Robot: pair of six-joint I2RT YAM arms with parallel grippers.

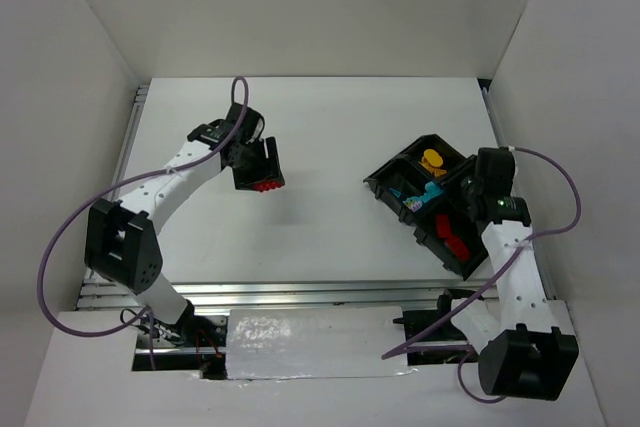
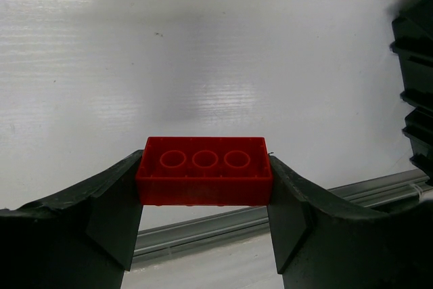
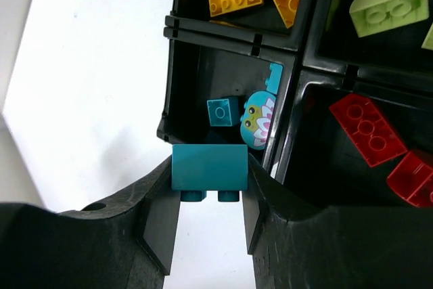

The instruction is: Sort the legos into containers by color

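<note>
**Two bricks gripped**

The left hand [image 1: 258, 175] is closed on a red brick [image 2: 203, 170] above the table [image 1: 330, 127], well apart from the tray [image 3: 298, 65]. The right hand [image 3: 208, 197] clamps a cyan brick [image 3: 208, 166] above the tray's cyan compartment [image 3: 203, 72], which already contains other cyan pieces.

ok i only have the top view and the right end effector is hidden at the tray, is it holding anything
observer: yes, the right end effector is shut on a teal brick, over the blue compartment.
operator: and is the left one gripping the red brick square
observer: the left end effector clamps the red brick by its short ends, hollow underside toward the wrist camera.
operator: any green sorted
observer: a lime brick lies in the green compartment.
</note>
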